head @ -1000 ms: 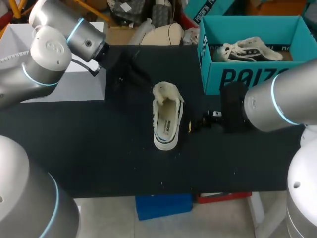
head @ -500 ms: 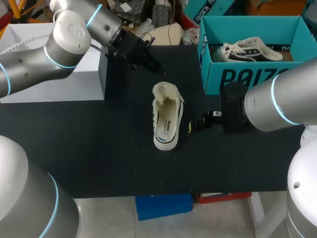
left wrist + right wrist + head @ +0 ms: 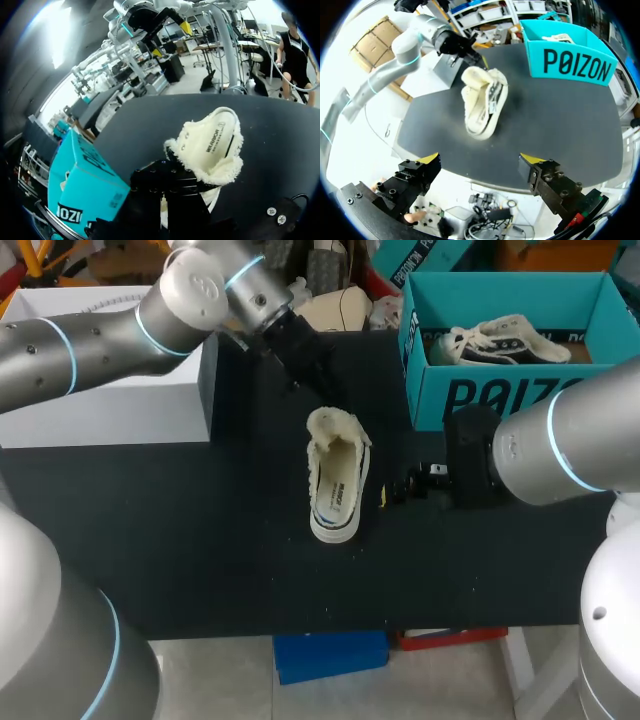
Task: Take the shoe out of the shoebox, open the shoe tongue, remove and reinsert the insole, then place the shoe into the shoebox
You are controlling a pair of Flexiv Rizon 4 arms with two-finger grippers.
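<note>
A cream fleece-lined shoe [image 3: 338, 478] lies on the black table [image 3: 180, 540], toe end toward the back. My left gripper [image 3: 316, 368] hangs shut and empty just behind that far end; in the left wrist view its dark fingers [image 3: 165, 192] are pressed together with the shoe [image 3: 212, 147] right ahead. My right gripper [image 3: 396, 492] stands open beside the shoe's right flank; in its own view, the right gripper [image 3: 480, 161] has nothing between its fingers and faces the shoe [image 3: 482, 100]. The teal shoebox [image 3: 470, 390] at the back right holds a second shoe [image 3: 505, 342].
A white block [image 3: 130, 410] occupies the back left of the table, close to my left arm. The shoebox [image 3: 572, 62] lies beyond the shoe on my right arm's side. Bare black surface lies in front of the shoe up to the table's front edge.
My left arm has swung right from beside the white block to just behind the shoe, and its fingers have finished shutting. The right arm and the shoe have not moved.
</note>
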